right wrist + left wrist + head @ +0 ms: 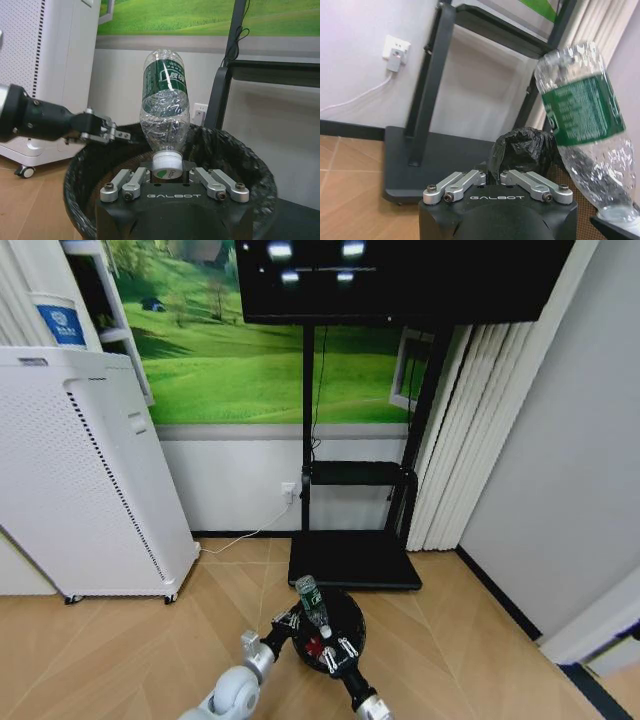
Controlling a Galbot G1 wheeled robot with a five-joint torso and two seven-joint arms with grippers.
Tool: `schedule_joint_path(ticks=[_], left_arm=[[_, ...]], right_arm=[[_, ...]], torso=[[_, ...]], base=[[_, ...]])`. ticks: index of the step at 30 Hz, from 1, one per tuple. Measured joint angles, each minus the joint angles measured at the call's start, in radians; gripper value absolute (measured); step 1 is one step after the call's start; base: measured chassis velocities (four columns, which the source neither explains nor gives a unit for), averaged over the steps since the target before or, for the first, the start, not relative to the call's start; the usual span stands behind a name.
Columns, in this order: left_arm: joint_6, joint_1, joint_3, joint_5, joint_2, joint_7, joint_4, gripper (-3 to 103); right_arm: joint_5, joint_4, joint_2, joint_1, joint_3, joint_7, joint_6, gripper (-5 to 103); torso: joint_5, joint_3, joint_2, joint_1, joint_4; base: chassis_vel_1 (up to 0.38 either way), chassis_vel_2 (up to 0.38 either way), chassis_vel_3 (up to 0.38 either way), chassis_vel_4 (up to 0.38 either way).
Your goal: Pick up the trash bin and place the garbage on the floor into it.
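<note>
Bottle [165, 110] stands inverted, cap down, with its long axis close to vertical and leaning slightly; the right gripper [167, 172] holds it by the pale cap, fingers closed narrow around the neck. The bottle body rises above the bin [250, 165], and the cap sits directly over the bin's open mouth, inside the circle of the rim. In the head view the bin [350, 612] is on the floor just in front of the black TV stand base [350, 558], with the bottle [311, 602] upright over its left half. The left gripper [290, 622] is at the bin's left rim; the right wrist view shows the left gripper [114, 134] closed on the rim with its liner, so it appears to be steadying the bin. In the left wrist view the bottle [585, 125] hangs just right of the bunched liner [525, 150]. Judgement: the drop path is straight down, along the bottle's own axis, and the right arm alone controls it. Something red [314, 646] lies inside the bin, too small to identify. The white cabinet [80, 470] stands well apart on the left.
</note>
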Motion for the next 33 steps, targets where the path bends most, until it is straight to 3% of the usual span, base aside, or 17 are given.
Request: schedule_joint_path(ticks=[10,16,24,28,29,33], left_arm=[[0.0,0.015,-0.037,-0.02,0.027,0.005,-0.035,7],[-0.003,0.017,-0.048,-0.02,0.029,0.015,-0.026,7],[-0.007,0.025,-0.068,-0.021,0.024,0.02,-0.017,7],[-0.008,0.053,-0.106,-0.027,0.022,0.02,-0.037,7],[-0.01,0.085,-0.154,-0.036,0.023,0.017,-0.066,7],[-0.01,0.156,-0.233,-0.069,0.045,-0.001,-0.146,7]], right_arm=[[-0.012,-0.021,0.006,0.017,-0.004,0.036,-0.041,25],[-0.012,-0.016,0.003,0.016,-0.006,0.039,-0.044,44],[-0.01,-0.006,-0.001,0.007,0.002,0.048,-0.038,82],[0.016,0.017,0.0,0.001,0.025,0.068,-0.029,88],[0.046,0.047,-0.001,-0.005,0.054,0.094,-0.039,97],[0.106,0.075,-0.006,-0.002,0.094,0.132,-0.065,100]], torso=[[0.0,0.0,0.0,0.0,0.0],[0.0,0.0,0.0,0.0,0.0],[0.0,0.0,0.0,0.0,-0.0001],[0.0,0.0,0.0,0.0,-0.0001],[-0.0001,0.0,0.0,0.0,-0.0002],[-0.0002,0.0,0.0,0.0,-0.0001]], base=[[0.0,0.0,0.0,0.0],[0.0,0.0,0.0,0.0],[0.0,0.0,0.0,0.0],[0.0,0.0,0.0,0.0],[0.0,0.0,0.0,0.0],[0.0,0.0,0.0,0.0]])
